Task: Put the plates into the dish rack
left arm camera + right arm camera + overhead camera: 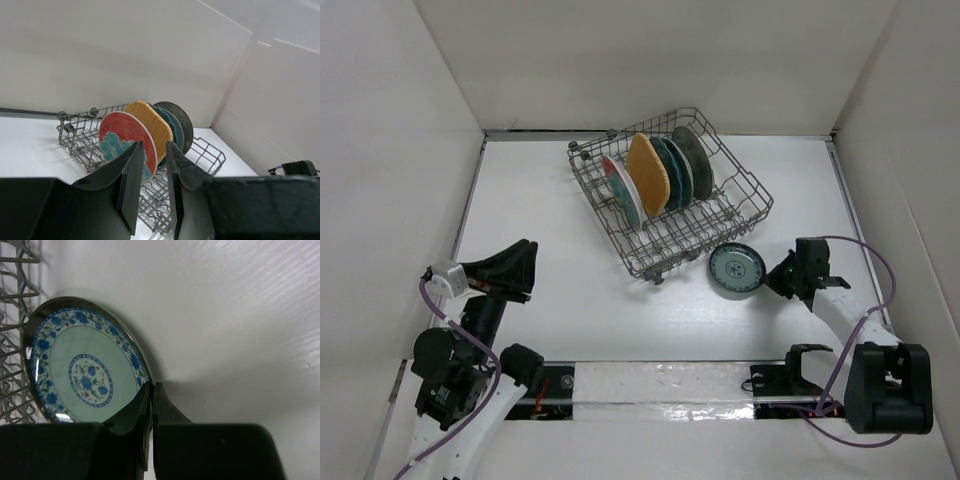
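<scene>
Right claw (152, 400) at near right, fingers almost together, pinching rim of small ringed plate (82, 372). Plate just beside near-right corner of rack (755, 195), resting on table (570, 300) or held low over it, cannot tell which. Left claw (153, 150) at near left, well apart from rack, narrow gap between fingers, nothing held. Standing on edge between rack tines, left to right: red flowered plate (120, 132), yellow woven plate (150, 120), teal plate (172, 127), grey plate (186, 127).
</scene>
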Motion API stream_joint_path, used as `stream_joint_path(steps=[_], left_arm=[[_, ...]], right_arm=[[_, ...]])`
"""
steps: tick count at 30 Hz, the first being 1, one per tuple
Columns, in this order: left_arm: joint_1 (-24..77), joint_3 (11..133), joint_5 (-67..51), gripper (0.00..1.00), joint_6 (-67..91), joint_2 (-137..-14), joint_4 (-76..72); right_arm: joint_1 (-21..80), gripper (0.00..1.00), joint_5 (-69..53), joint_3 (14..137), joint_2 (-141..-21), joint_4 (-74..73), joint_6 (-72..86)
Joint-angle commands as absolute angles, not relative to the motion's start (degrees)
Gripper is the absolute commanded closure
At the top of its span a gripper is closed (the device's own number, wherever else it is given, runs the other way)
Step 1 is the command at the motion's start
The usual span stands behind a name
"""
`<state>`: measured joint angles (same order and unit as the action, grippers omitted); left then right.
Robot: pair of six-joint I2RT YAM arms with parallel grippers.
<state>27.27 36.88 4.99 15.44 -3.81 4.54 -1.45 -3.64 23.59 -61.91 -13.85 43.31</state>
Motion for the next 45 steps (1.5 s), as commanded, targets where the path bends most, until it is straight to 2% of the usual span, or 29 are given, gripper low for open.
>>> stream_joint_path(steps=[1,9,14,17,19,21,24,30,37,45], left_arm=[[27.60,38.67,5.36,0.78,14.76,-3.43,2.55],[27.60,38.41,5.54,0.78,14.94,-4.48,2.64],[27.60,38.41,5.19,0.78,14.94,-5.80,2.64],[27.60,38.41,5.10,0.78,15.12,-6.76,2.46],[27.60,38.41,5.10,0.78,15.03,-7.91,2.55],[27.60,38.32,5.01,0.78,15.03,-9.04,2.81],[27.60,38.15,5.18,0.78,15.12,-10.71,3.16],[27.60,37.88,6.94,0.78,14.85,-15.10,2.64],[27.60,37.79,8.61,0.78,13.80,-21.18,0.53],[25.14,37.44,8.26,0.77,13.01,-23.82,0.35]], right_arm=[[-0.62,1.00,-0.36,25.57,-58.90,-18.80,42.63],[2.28,1.00,5.62,34.18,-37.56,-32.50,41.22],[5.36,1.00,13.27,44.61,-32.26,-38.23,38.16],[5.36,1.00,13.89,48.07,-33.30,-34.56,35.87],[5.36,1.00,14.41,50.35,-37.00,-27.71,34.11],[6.41,1.00,15.28,51.59,-45.14,-21.12,31.48],[8.43,1.00,22.75,56.15,-58.50,-8.93,25.70],[11.60,1.00,30.58,67.40,-81.34,5.94,13.04],[13.97,1.00,32.26,77.34,-98.06,15.88,1.60],[16.44,1.00,31.56,82.88,-107.40,20.13,-6.06]])
